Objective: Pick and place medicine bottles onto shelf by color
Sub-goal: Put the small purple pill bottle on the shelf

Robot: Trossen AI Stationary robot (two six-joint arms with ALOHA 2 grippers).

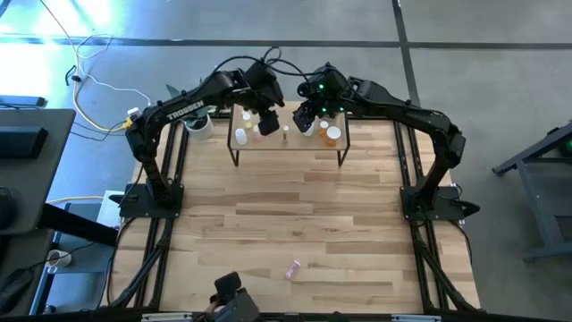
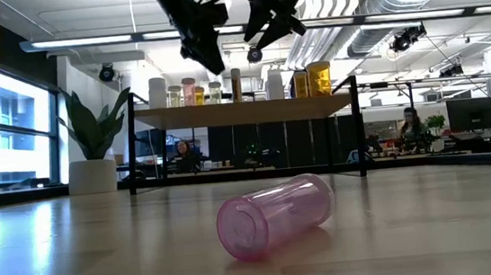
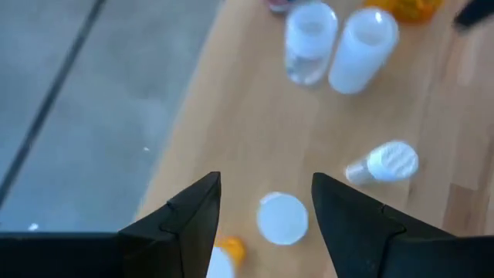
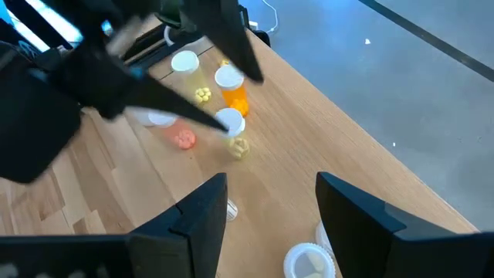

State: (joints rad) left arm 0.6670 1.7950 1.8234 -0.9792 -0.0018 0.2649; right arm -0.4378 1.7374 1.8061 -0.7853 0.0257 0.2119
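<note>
On the small light-wood shelf with thin black metal legs, at the far middle of the big wooden slat bench, stand the tiny medicine bottles in a loose row, mostly white-capped, some orange or amber. Low view shows them upright along the shelf board: white and clear ones toward the picture's left, amber ones toward its right. One pink translucent plastic bottle lies on its side on the bench, well apart from the shelf, near the bench's front edge, base toward the low camera.

Left end effector hovers over the shelf's left part, fingers spread, nothing held. Left wrist view: a white round cap sits on the shelf between the two dark fingers, untouched; two upright white-capped bottles and one small bottle stand beyond.

Right end effector hangs over the shelf's middle-right, fingers apart, empty. Right wrist view: white-capped bottles near its fingers, an orange bottle farther off beside the left arm.

White plant pot with green leaves stands just beside the shelf's left end.
</note>
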